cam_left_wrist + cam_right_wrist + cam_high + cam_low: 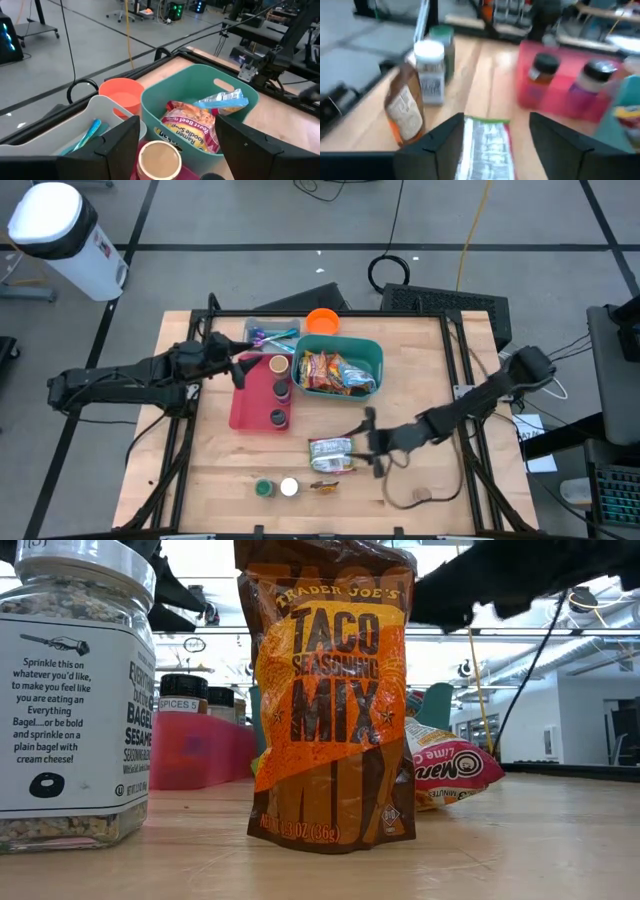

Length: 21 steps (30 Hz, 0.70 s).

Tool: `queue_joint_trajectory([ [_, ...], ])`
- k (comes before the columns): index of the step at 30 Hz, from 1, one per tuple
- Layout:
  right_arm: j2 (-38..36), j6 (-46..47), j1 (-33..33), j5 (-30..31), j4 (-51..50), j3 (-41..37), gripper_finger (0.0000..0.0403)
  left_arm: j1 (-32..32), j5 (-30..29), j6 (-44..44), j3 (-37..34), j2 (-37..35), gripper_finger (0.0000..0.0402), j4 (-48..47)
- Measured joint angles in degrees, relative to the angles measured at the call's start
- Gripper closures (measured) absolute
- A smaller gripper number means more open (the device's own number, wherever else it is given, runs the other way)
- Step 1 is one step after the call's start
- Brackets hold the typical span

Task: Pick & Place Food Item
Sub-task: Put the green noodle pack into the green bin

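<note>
Right hand (487,137) fingers spread around snack packet (486,147), seasoning pouch (405,107), white-lidded jar (430,70), pink bin (570,85)

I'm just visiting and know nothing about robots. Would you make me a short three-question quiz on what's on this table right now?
1. True or false: the teal bin already holds food packets.
2. Which gripper hovers over the snack packet lying on the table: A the left gripper, B the right gripper?
3. Fill in: the spice jars stand in a ____ tray.

Key: 1 true. 2 B; its fingers are open either side of the packet. 3 pink.
</note>
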Motion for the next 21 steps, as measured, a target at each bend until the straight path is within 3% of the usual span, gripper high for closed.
queue_joint_trajectory([
  [5,10.29,1.3,-1.05,-1.67,-19.9,12.35,0.0132,0.0,0.0,-0.2,-0.02,0.4,0.0135,-0.13],
  [9,16.27,3.74,-2.0,-6.32,-30.07,20.06,0.0126,0.0,0.0,-0.19,-0.02,0.4,0.0135,-0.2],
  [15,19.76,4.27,-3.45,-7.29,-36.26,23.67,0.0155,0.0,0.02,-0.18,-0.04,0.39,0.0135,-0.74],
  [21,18.46,5.88,-3.82,-7.2,-40.27,23.67,0.0215,0.0,0.02,-0.18,-0.04,0.38,0.0135,-0.96],
])
